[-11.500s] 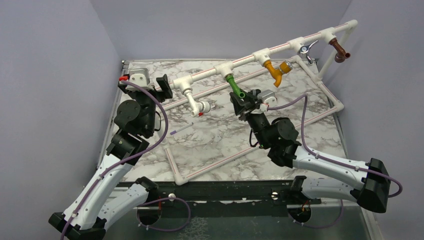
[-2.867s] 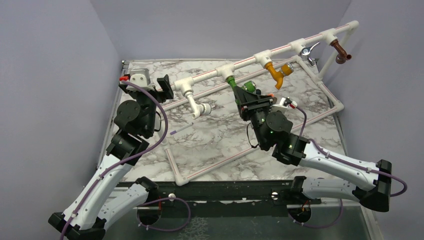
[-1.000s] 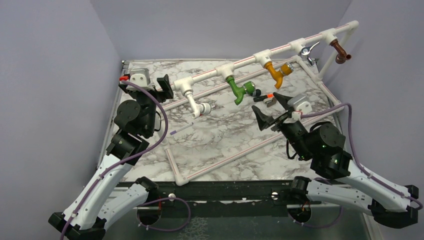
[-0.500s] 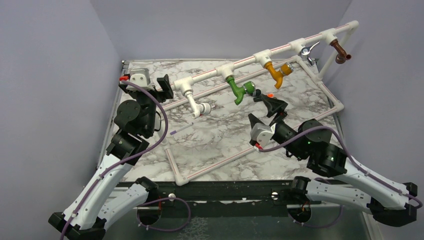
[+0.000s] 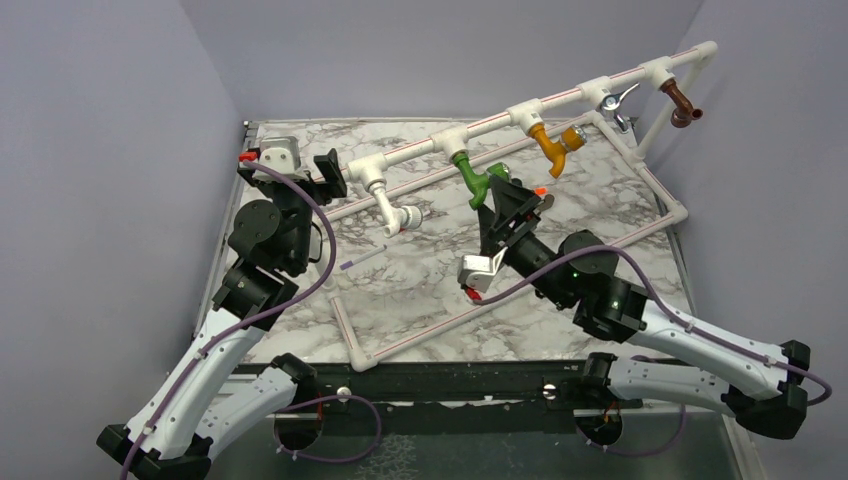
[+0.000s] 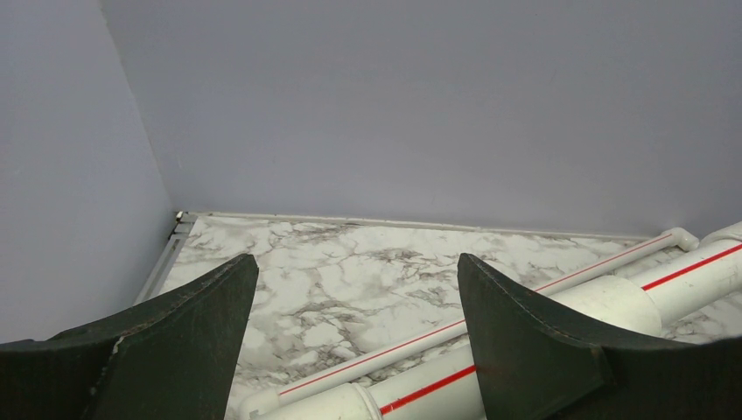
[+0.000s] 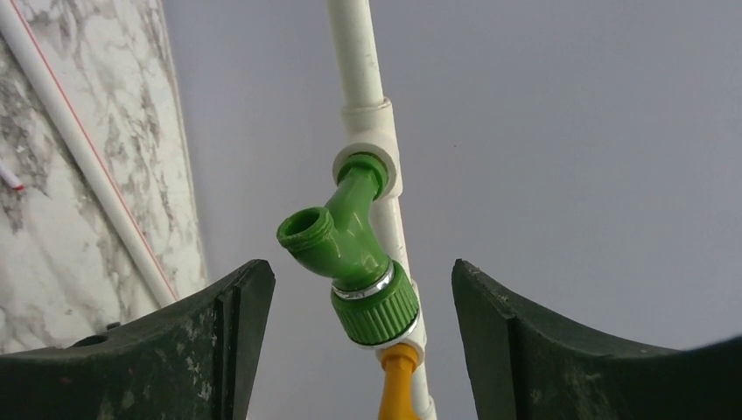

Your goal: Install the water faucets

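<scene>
The green water faucet [image 5: 472,181] hangs from a tee on the white pipe frame [image 5: 500,118], spout down. In the right wrist view the green faucet [image 7: 354,249] has a ribbed green knob with a silver ring. My right gripper [image 7: 360,267] is open; the knob shows between its fingers with a gap on each side. From above, the right gripper [image 5: 512,200] sits just right of the faucet. My left gripper [image 5: 292,165] is open and empty at the frame's left end, and in its own view the left gripper [image 6: 356,262] faces the back wall.
On the same pipe hang a white faucet [image 5: 392,205], a yellow faucet [image 5: 555,140], a silver one [image 5: 615,100] and a brown one [image 5: 680,100]. A thin white stick [image 5: 362,258] lies on the marble table [image 5: 420,280]. The frame's low pipes cross the table.
My right gripper swung left from beside the faucet and rolled over, so its fingers now flank the green knob. The left arm stayed still.
</scene>
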`<control>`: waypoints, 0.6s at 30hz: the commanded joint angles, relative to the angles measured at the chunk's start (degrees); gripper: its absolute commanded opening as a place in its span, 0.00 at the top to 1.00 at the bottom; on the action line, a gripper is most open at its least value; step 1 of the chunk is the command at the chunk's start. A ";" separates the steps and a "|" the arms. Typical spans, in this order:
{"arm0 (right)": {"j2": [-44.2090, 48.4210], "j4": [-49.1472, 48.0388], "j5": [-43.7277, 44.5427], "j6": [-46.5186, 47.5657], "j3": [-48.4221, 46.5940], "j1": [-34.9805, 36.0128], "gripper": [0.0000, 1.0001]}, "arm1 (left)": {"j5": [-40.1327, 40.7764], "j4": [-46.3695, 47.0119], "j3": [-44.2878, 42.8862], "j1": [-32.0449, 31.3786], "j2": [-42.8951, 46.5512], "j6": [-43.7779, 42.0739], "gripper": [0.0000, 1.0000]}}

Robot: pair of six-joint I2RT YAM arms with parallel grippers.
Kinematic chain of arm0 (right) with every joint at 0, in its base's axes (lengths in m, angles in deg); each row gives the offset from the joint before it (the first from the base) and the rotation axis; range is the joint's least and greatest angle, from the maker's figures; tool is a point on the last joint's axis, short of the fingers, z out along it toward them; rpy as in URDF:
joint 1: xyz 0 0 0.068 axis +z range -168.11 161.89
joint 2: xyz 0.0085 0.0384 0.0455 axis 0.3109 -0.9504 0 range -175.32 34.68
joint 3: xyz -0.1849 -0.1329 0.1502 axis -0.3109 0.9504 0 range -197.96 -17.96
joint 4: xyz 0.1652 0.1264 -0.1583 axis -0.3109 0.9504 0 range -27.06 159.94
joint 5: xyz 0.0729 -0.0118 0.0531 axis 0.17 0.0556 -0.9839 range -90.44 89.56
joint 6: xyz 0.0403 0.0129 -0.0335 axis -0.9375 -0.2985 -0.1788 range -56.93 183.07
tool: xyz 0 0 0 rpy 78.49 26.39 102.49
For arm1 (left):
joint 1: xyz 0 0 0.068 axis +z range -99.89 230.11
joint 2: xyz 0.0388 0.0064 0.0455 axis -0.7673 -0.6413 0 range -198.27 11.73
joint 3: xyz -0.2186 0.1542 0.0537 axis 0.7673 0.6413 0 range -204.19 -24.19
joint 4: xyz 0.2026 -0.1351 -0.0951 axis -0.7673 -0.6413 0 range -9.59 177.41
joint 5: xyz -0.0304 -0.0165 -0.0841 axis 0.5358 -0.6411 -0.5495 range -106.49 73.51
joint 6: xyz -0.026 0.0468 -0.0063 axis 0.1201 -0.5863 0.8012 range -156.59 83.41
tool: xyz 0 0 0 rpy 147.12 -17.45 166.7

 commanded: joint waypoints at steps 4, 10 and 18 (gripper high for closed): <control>-3.53 -17.27 6.05 17.54 4.86 0.01 0.24 | -2.59 -4.89 1.04 -0.53 -1.66 -0.04 0.15; -6.17 -18.46 8.56 16.13 4.22 0.01 0.26 | -2.64 -4.90 1.04 -0.53 -1.75 -0.01 0.15; -8.33 -18.98 11.63 14.65 3.90 0.01 0.35 | -2.72 -4.93 1.05 -0.53 -1.93 0.02 0.15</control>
